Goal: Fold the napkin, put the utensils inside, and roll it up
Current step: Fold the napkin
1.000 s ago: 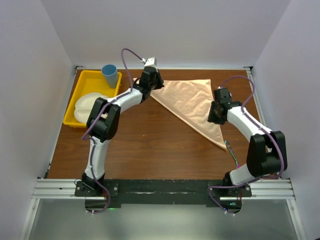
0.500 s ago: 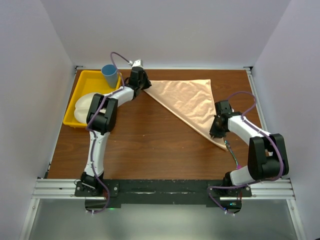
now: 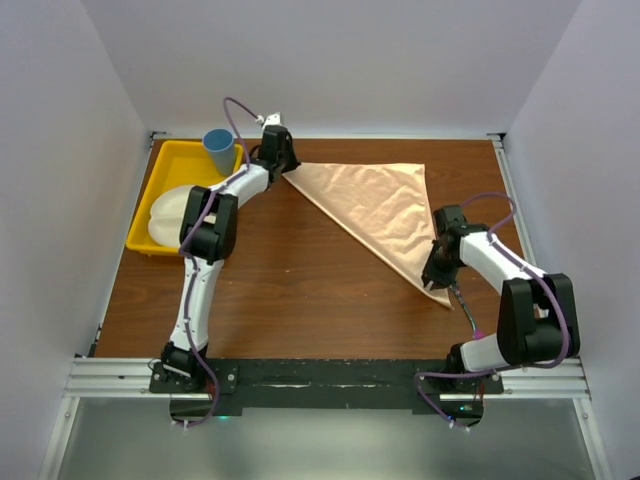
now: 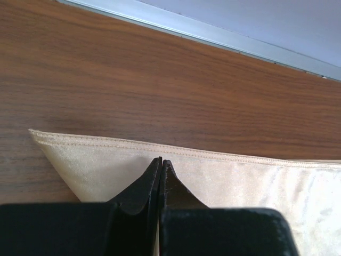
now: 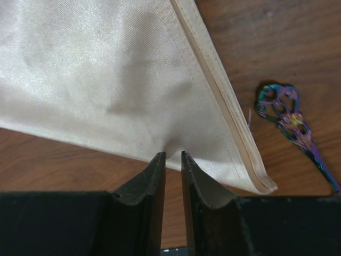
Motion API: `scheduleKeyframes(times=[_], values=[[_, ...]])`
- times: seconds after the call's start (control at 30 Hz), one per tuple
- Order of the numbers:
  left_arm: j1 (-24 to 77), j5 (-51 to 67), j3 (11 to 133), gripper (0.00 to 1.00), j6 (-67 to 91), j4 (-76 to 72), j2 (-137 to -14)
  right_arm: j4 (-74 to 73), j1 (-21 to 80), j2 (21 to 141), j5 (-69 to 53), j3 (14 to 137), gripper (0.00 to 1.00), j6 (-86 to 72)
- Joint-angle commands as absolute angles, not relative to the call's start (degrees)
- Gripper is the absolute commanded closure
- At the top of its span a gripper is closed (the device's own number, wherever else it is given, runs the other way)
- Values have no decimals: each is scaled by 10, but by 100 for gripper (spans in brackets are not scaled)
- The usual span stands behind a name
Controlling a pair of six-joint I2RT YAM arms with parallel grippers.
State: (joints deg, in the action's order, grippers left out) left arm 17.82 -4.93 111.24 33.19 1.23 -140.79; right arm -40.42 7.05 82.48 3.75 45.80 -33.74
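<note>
Where the napkin (image 3: 375, 205) comes to its far-left tip by the bench's far edge, the left gripper (image 4: 161, 161), arm stretched out, rests on it with fingers pressed together, perhaps nipping cloth. The long fold runs diagonally to the near-right tip, where the right gripper (image 5: 173, 156) is slightly open over the smooth edge. The utensil (image 5: 287, 114) lies just beside, toward the right edge.

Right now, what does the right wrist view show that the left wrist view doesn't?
Only right wrist: an iridescent utensil with an ornate handle, lying beside the napkin near its hemmed corner, not touching it.
Only left wrist: the metal rail along the far edge of the table, and the pale wall behind it.
Both: the peach napkin flat on the brown table, with a tool over it near an edge. Neither tool puckers the cloth.
</note>
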Motion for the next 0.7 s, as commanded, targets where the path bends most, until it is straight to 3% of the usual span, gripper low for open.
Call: scheduleKeyframes(times=[0.0, 0.27, 0.43, 0.57, 0.67], values=[[174, -68, 1120, 100, 305, 41, -1376, -482, 34, 797, 76, 519, 74, -320], [155, -60, 1136, 100, 303, 51, -1397, -486, 2, 811, 61, 489, 70, -312], [147, -70, 1149, 100, 304, 60, -1415, -476, -16, 818, 46, 454, 72, -332], [140, -86, 1146, 100, 293, 58, -1430, -475, -20, 838, 40, 447, 78, -347], [132, -76, 1152, 100, 296, 64, -1437, -482, -23, 846, 26, 451, 90, -337]])
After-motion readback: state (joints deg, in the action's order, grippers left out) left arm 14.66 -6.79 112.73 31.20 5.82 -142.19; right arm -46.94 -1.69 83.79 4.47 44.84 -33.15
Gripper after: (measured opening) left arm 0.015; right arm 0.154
